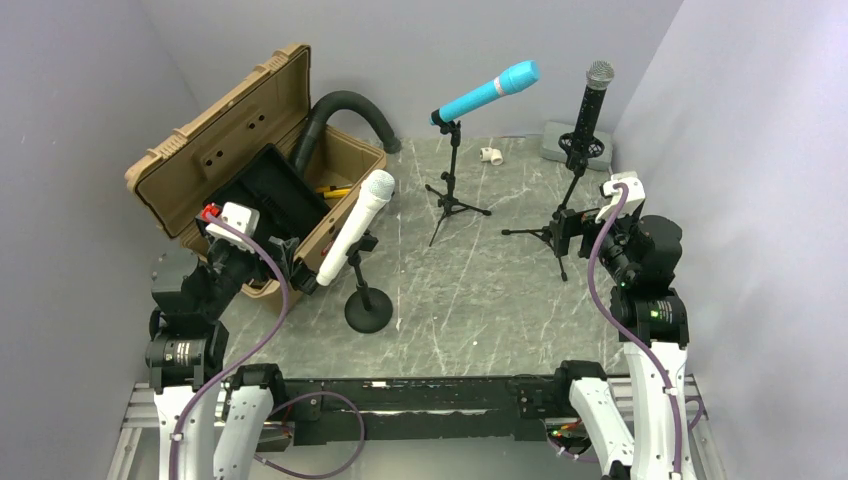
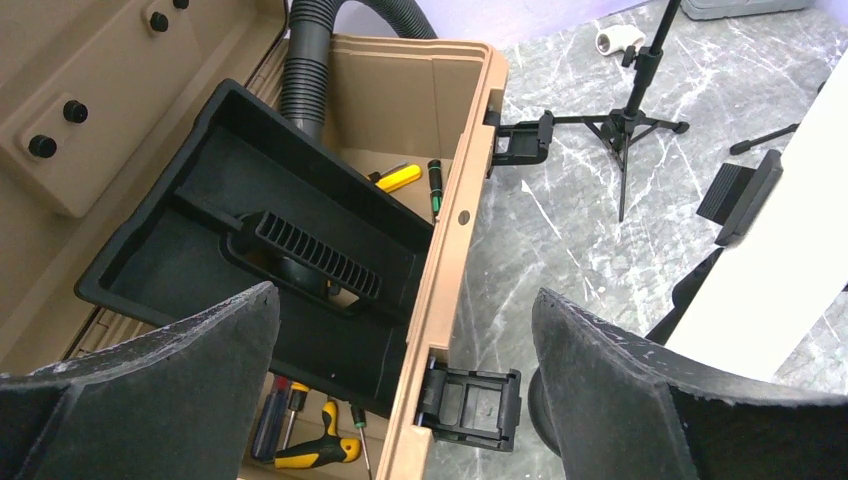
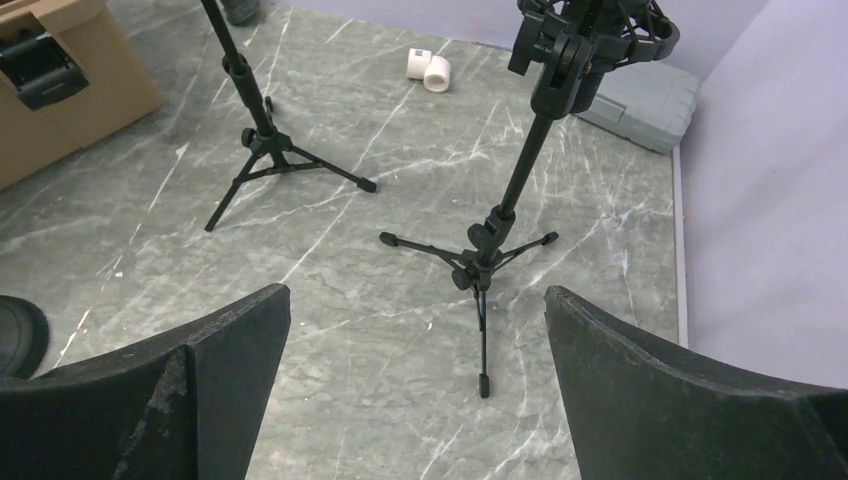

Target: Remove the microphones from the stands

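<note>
My left gripper (image 2: 405,300) is spread wide, and nothing sits between its fingers (image 2: 190,380). In the left wrist view the gap between them frames the front wall of the open tan case (image 2: 455,190) and one of its black latches (image 2: 470,405). Inside the case a black tray (image 2: 200,250) lies tilted, with screwdrivers (image 2: 305,440) under it at the bottom of the frame. A black ribbed hose (image 2: 305,70) drops in at the top.

The white microphone (image 1: 357,225) fills the right edge of that view. In the top view it stands just right of the left gripper, leaning in the clip of its round-base stand (image 1: 368,310), left of centre.

My right gripper (image 3: 417,295) is also open and holds nothing. In its wrist view a tripod stand (image 3: 480,262) rises at centre to a shock mount (image 3: 590,35) at the top edge. The top view shows the black microphone (image 1: 592,100) held upright in that mount at upper right, just beyond the gripper.

The cyan microphone (image 1: 487,92) sits tilted on a second tripod (image 1: 453,200) at upper centre. A white pipe elbow (image 1: 490,154) and a grey box (image 1: 560,140) lie by the back wall.
</note>
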{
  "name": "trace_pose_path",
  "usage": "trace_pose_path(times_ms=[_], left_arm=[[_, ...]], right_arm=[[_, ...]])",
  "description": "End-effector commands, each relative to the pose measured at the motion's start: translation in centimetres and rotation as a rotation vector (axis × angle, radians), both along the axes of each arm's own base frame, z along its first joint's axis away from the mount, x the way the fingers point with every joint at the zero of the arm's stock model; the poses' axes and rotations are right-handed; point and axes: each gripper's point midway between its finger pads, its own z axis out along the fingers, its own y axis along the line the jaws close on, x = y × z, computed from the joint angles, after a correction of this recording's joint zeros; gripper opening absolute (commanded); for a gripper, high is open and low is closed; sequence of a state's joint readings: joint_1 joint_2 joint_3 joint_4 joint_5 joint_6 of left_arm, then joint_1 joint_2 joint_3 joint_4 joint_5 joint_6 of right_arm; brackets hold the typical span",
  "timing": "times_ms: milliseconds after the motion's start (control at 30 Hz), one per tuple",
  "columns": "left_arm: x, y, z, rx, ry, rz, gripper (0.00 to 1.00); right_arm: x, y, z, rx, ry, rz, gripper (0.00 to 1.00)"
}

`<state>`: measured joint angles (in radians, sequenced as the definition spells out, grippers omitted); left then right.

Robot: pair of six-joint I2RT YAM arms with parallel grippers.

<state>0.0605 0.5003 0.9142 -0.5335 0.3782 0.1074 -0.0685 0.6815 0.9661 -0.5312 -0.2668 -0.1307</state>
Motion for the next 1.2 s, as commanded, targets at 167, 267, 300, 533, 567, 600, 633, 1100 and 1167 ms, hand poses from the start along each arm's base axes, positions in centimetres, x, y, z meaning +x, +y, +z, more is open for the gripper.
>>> trace_pose_path(times_ms=[167, 267, 300, 533, 567, 600, 633, 1100, 1167], left_arm=[[0.5, 0.6, 0.6, -0.012, -0.013, 0.041, 0.99], [0.4, 0.4, 0.6, 0.002, -0.010, 0.022, 0.99], [0.3, 0.4, 0.8, 0.003, -0.014, 0.020, 0.99], [-1.3, -1.7, 1.8, 0.051, -0.038, -0.122, 0.99], [-1.7, -2.3, 2.0, 0.060, -0.038, -0.169, 0.99], [-2.0, -2.9, 2.2, 0.055, -0.036, -0.202, 0.99], [-2.3, -3.3, 2.6, 0.044, -0.033, -0.225, 0.99], [-4.9, -7.8, 6.1, -0.016, 0.019, -0.551, 0.99], [-4.4, -8.2, 6.4, -0.033, 0.026, -0.563, 0.99]], right_arm=[[0.1, 0.2, 1.3, 0.001, -0.027, 0.008, 1.00], [0.2, 0.3, 1.2, 0.003, -0.023, 0.016, 1.00], [0.2, 0.4, 1.2, 0.004, -0.022, 0.018, 1.00], [-0.4, 1.3, 2.2, -0.006, -0.032, 0.078, 1.00], [-0.5, 1.6, 2.4, -0.018, -0.036, 0.106, 1.00], [-0.7, 1.9, 2.6, -0.026, -0.034, 0.133, 1.00], [-0.9, 2.5, 2.7, -0.030, -0.030, 0.169, 1.00], [-0.4, 8.8, 2.4, 0.004, 0.012, 0.498, 1.00], [-0.1, 10.2, 2.1, -0.018, 0.012, 0.540, 1.00]])
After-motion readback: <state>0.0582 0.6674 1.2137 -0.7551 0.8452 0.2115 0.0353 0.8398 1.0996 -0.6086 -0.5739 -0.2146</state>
